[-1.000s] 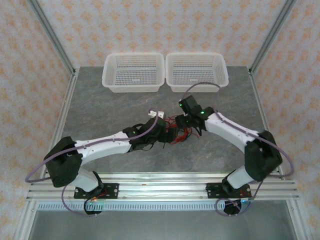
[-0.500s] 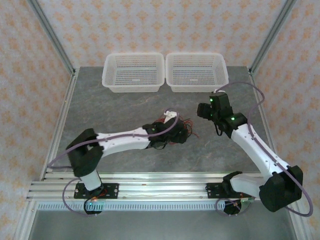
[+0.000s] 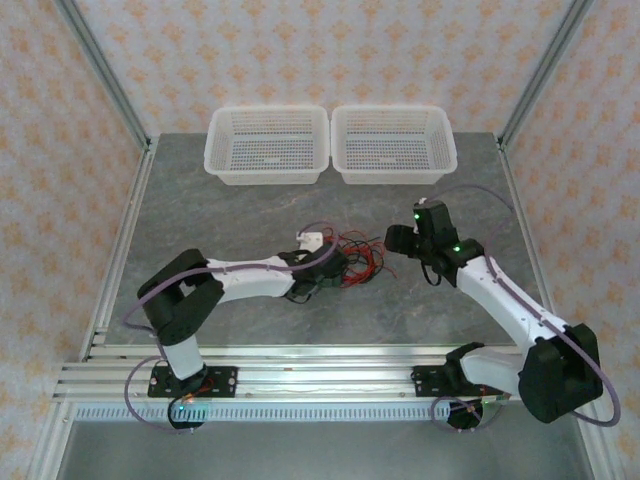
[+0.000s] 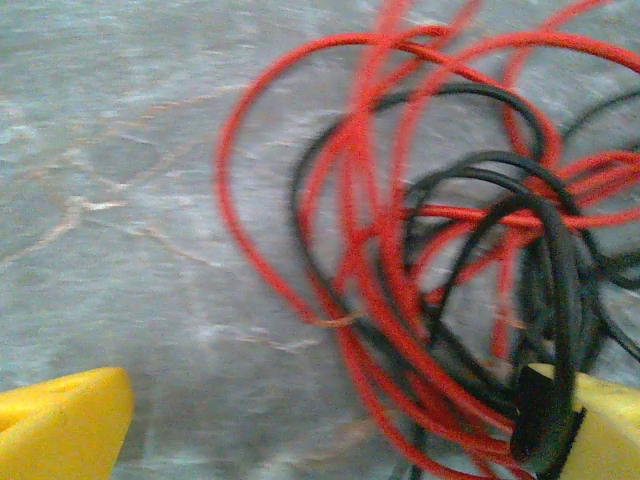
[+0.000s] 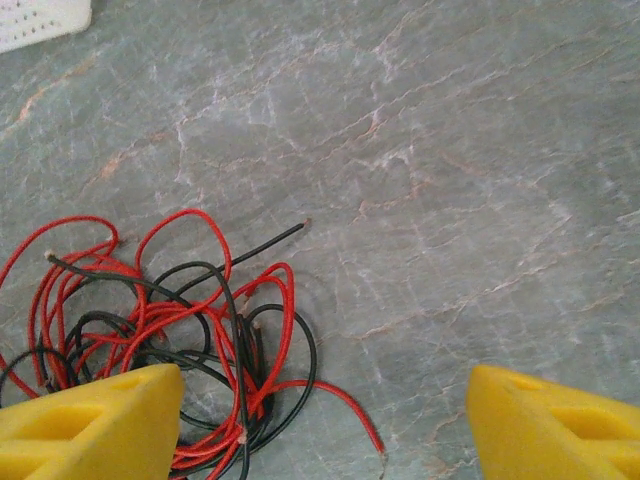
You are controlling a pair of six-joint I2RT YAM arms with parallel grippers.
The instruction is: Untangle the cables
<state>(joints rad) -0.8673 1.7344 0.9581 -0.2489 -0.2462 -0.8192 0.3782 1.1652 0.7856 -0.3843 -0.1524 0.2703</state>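
Cables [image 3: 360, 260] that a second ago had both grippers pressed in among them now lie loose in one heap near the middle of the table [image 3: 220, 200], about where they were. The left gripper [image 3: 336, 270] has come down low at the heap's left edge. The right gripper [image 3: 396, 240], which had swung well away half a second ago, still hangs clear of the heap's right side. Both stand wide open and hold nothing. I judge this a release and a fresh approach, not progress, because no strand has been drawn clear. In the left wrist view the cables [image 4: 400, 250] are thin, round, smooth-coated strands, red and black, crossing in overlapping loops. One black loop rests against the right-hand yellow finger of the left gripper [image 4: 320, 430]. From the right wrist the cables [image 5: 170, 320] show cut ends with bare tips poking out. A black end and a red tail stray toward the open gap of the right gripper [image 5: 325, 425], and these look the easiest to pick. The tabletop is flat grey stone-patterned sheet with pale veins. Two white perforated plastic baskets [image 3: 268, 145] [image 3: 393, 143] stand at the far edge.
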